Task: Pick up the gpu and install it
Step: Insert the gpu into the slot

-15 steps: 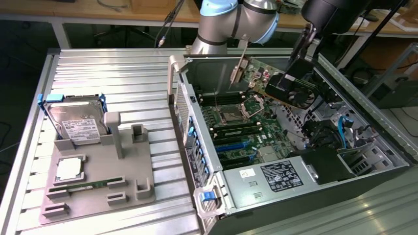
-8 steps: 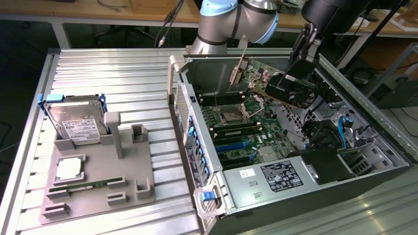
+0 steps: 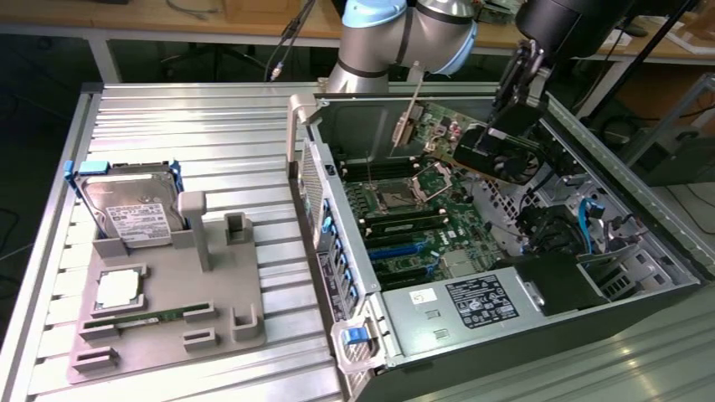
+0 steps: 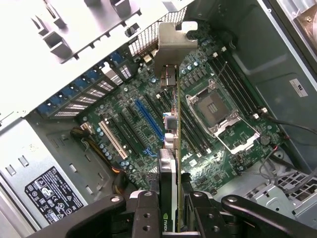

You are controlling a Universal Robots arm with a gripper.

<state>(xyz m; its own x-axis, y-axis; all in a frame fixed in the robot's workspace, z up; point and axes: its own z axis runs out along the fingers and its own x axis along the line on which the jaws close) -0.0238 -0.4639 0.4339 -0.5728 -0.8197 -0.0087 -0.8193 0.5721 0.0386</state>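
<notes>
One thin green circuit card with a silvery metal end bracket, the gpu (image 3: 447,126) (image 4: 172,126), hangs on edge inside the open grey metal computer case (image 3: 335,201), over its green motherboard (image 3: 408,230) (image 4: 126,126) and near the processor socket (image 4: 218,111). Black fingers (image 4: 147,210) are closed partway, clamping the gpu from both sides.

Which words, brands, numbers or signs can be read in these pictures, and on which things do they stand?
Only one word can be read with certainty.
Power supply label: printed lines and marks, too small to read.
Hard drive label: too small to read.
White sticker on the case wall: blurred.
Small mark on the gpu, held in the pincer: "NVIDIA".
</notes>
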